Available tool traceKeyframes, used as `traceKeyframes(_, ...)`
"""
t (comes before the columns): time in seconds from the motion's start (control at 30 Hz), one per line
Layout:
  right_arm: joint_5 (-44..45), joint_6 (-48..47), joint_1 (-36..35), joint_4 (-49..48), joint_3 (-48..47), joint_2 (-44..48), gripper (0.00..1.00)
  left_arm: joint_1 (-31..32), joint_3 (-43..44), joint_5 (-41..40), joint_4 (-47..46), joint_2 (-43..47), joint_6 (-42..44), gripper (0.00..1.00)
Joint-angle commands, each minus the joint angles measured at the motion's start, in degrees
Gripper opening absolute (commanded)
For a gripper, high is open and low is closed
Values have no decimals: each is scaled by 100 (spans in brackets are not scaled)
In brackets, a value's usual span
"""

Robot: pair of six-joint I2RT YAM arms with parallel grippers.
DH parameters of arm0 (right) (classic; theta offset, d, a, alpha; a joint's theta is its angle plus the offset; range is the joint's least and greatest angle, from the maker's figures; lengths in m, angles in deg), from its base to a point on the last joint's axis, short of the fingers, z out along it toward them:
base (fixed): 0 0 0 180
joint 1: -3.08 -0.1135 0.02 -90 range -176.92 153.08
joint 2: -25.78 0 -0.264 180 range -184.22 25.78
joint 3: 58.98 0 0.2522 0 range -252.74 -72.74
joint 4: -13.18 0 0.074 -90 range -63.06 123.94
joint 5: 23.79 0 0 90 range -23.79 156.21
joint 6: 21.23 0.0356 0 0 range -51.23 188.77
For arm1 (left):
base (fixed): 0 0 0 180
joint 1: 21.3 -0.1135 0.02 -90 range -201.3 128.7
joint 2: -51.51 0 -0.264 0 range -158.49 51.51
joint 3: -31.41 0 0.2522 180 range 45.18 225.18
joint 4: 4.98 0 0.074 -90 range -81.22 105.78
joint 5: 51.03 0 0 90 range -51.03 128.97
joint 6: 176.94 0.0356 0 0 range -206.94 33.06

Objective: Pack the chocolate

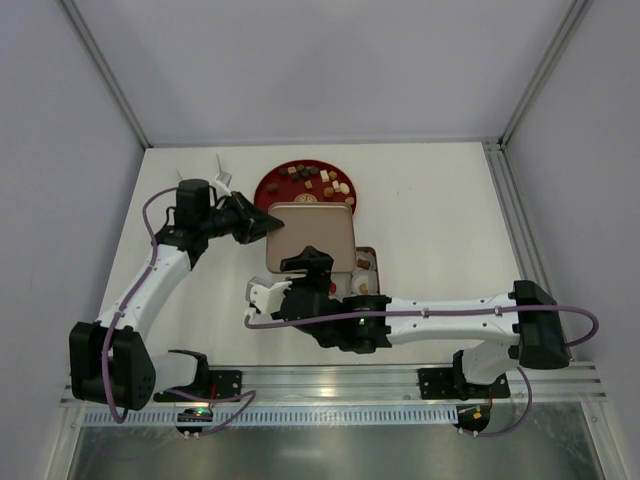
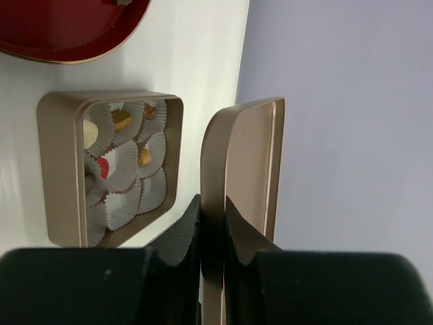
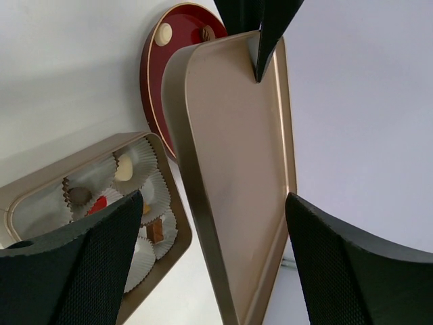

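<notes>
Gold-coloured lid (image 1: 312, 235) is raised off the table, its rim pinched between the closed jaws of the left gripper (image 2: 211, 203). Behind it, most of the chocolate (image 1: 318, 180) lies loose on the red plate (image 1: 268, 185), well apart from both sets of jaws. Further right, the right gripper (image 3: 213, 200) faces the lid, jaws wide apart and holding nothing. A few pieces sit in the paper cups (image 3: 145, 159) of the box (image 3: 40, 179) just below it.

Your left arm (image 1: 150, 290) and right arm (image 1: 450, 316) have white link shells with black joint housings. A purple cable (image 1: 590, 315) runs along each. The fingers (image 3: 88, 271) are black, mesh-textured.
</notes>
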Motion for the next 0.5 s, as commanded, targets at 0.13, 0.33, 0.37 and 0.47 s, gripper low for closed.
traceKeyframes(0.13, 161, -437, 155, -653, 69, -48, 85, -38, 198, 319, 36, 277, 5, 0)
traceKeyframes(0.33, 153, -657, 243, -890, 104, -145, 80, -29, 181, 346, 71, 330, 14, 0)
traceKeyframes(0.37, 161, -683, 252, -934, 113, -154, 79, -37, 189, 346, 89, 321, 14, 0)
traceKeyframes(0.47, 179, -762, 313, -1040, 122, -163, 73, -29, 207, 372, 106, 321, 32, 0)
